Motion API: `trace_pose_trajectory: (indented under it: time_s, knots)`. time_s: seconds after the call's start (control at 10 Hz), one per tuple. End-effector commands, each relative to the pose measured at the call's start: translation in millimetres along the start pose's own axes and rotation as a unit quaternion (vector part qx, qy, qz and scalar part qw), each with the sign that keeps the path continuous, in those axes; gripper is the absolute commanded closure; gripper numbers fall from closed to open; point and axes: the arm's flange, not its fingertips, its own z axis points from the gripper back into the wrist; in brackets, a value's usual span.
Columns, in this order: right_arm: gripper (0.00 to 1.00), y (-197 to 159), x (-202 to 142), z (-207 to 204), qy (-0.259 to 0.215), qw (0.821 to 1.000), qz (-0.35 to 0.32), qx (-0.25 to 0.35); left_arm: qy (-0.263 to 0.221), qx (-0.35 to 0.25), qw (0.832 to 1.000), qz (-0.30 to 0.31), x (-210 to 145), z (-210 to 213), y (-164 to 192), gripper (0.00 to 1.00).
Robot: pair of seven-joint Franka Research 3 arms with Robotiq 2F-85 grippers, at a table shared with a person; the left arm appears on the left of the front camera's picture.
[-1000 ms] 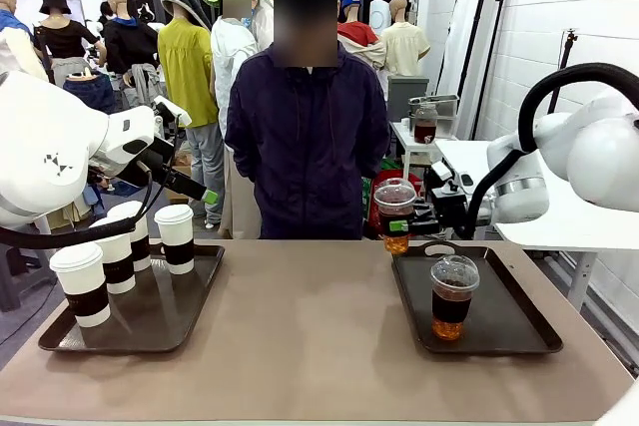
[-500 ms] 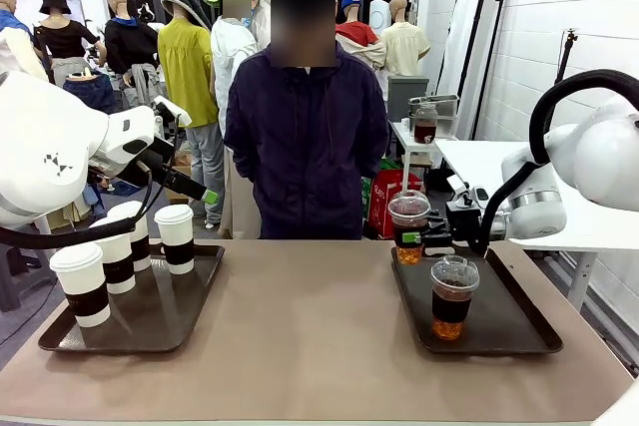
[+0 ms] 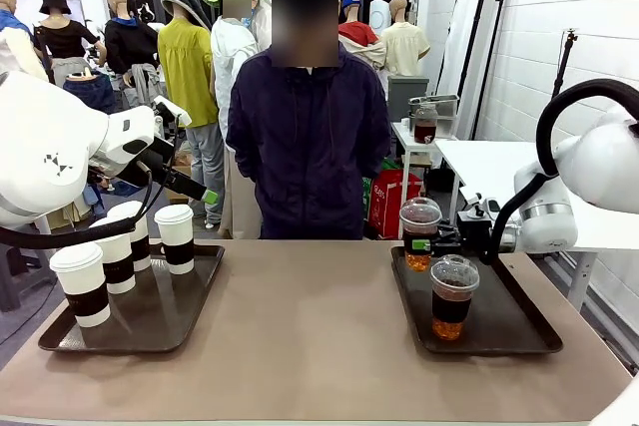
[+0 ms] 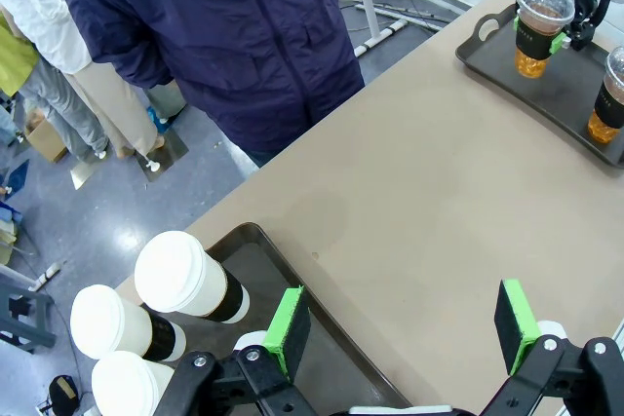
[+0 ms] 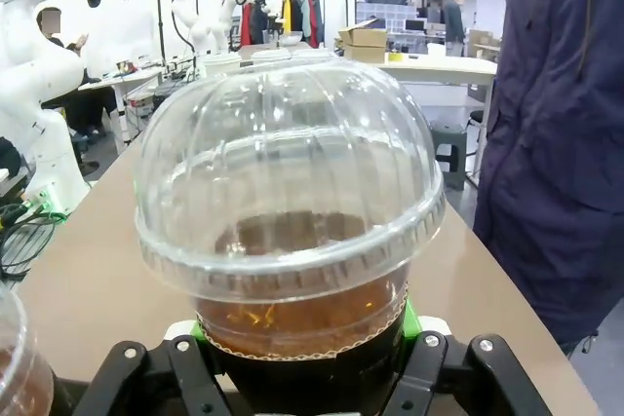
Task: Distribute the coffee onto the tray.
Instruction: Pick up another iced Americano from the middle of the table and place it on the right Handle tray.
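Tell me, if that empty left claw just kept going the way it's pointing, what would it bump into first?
Probably the bare table: the left gripper looks down on open tabletop just past the tray's rim. Depth is hard to judge.

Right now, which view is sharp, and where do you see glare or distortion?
Front view: evenly lit, sharp across both trays. Left wrist view: wide-angle bending at the table edge, soft shadow beside the paper cups. Right wrist view: the dome-lidded cup looms close, with ceiling-light glare on its lid.
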Motion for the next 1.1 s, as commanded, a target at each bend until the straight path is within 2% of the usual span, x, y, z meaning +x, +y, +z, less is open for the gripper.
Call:
trace_pose_trajectory:
  time_s: [0.0,0.5,1.0]
  knots:
    - [0.28,-0.6,-2.9,3.9,-0.032,0.999,0.007,-0.01,0.0,-0.001,1.0,0.002,-0.5,0.1,1.1,0.0]
    - [0.28,-13.9,-26.7,9.1,-0.023,0.999,-0.017,-0.026,0.0,-0.001,1.0,0.002,-0.5,0.1,1.1,0.0]
    - [0.28,-23.2,-44.3,10.5,-0.018,0.999,-0.013,-0.044,0.0,-0.001,1.0,0.002,-0.5,0.1,1.1,0.0]
